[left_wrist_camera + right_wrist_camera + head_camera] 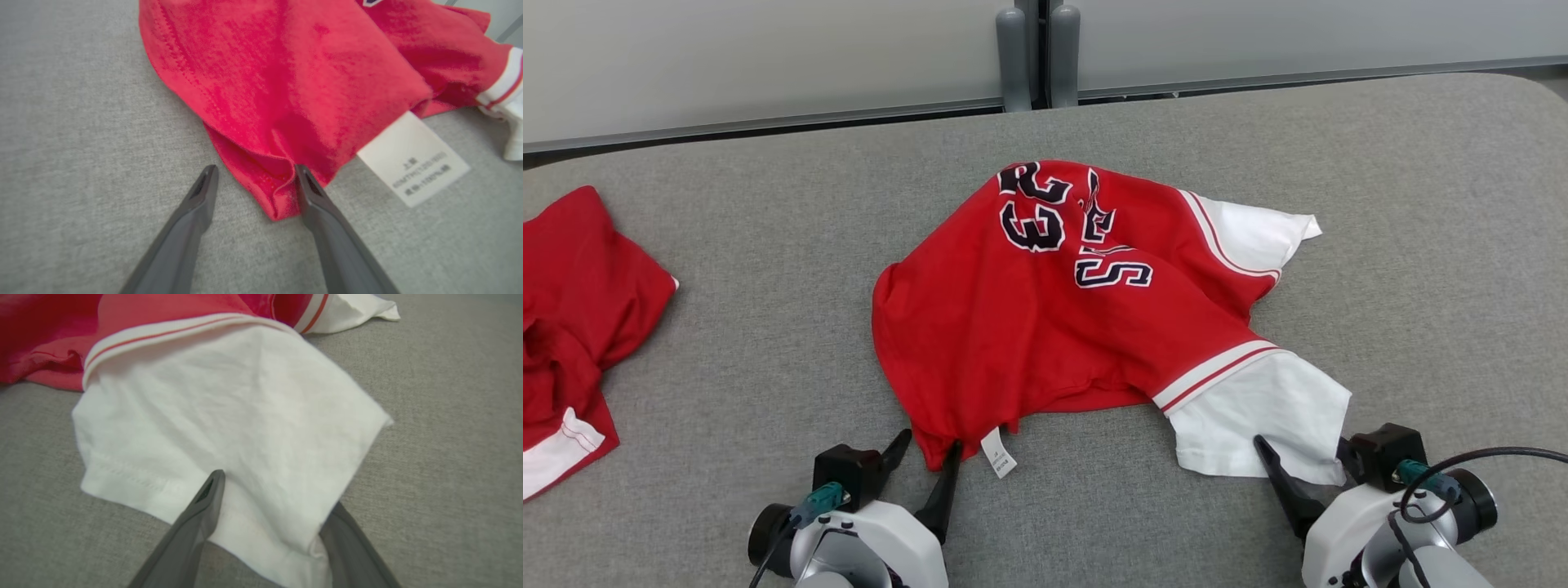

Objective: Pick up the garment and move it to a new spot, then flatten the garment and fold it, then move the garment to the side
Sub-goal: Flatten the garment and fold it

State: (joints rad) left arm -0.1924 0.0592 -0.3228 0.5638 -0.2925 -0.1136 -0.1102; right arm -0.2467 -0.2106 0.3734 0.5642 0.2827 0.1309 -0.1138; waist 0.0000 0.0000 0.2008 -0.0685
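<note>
The red garment [1045, 327] is lying crumpled mid-desk [1421, 204], its long axis running from the near-left hem corner to the far-right white sleeve, with the numbers facing up. The left claw [929, 442] is standing spread astride that hem corner. The right claw [1300, 457] is spread too, straddling the nearer white sleeve's edge.

Grey fabric tabletop [768, 245], pale wall [727, 57]

head: we look forward and down over the grey table [727, 286] | left wrist: we sit low, close on the jersey [286, 81] hem | right wrist: close on its white sleeve [229, 408] | head shares both
</note>
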